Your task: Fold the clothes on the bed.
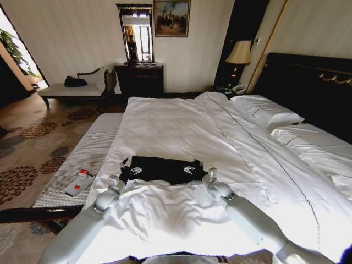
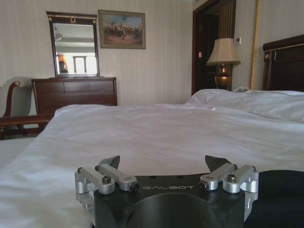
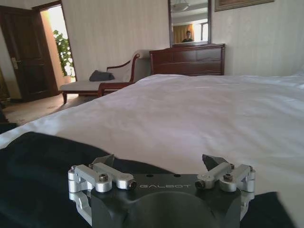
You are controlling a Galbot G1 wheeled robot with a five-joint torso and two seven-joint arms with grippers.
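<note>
Standing at the side of the bed (image 1: 181, 126), I see the white duvet spread wide ahead of both grippers, and the black T-shirt (image 1: 162, 169) lying as a narrow band across it, stretched between the two.

The left gripper (image 1: 133, 171) sits at one end of the shirt and the right gripper (image 1: 190, 169) at the other, both low over the cloth. From the left wrist view the left gripper (image 2: 164, 164) has its fingers set wide apart with nothing between them, the dark cloth just beside it; the right gripper (image 3: 159, 161) is likewise spread wide and empty, the dark cloth lying beneath and to one side of it.

To my eye the step in hand is taking hold of the shirt's ends. It would go best if both grippers pinch only the black fabric, not the duvet under it, and lift together at even height so the cloth neither sags nor twists.

Much is hard to judge. The shirt already looks bunched or partly folded, and I cannot tell which edge is hem or shoulder, nor see any lettering. Each gripper body covers the cloth right under its fingers, so whether the tips touch the fabric is unclear. The near edge of the bed is cut off behind the arms.
</note>
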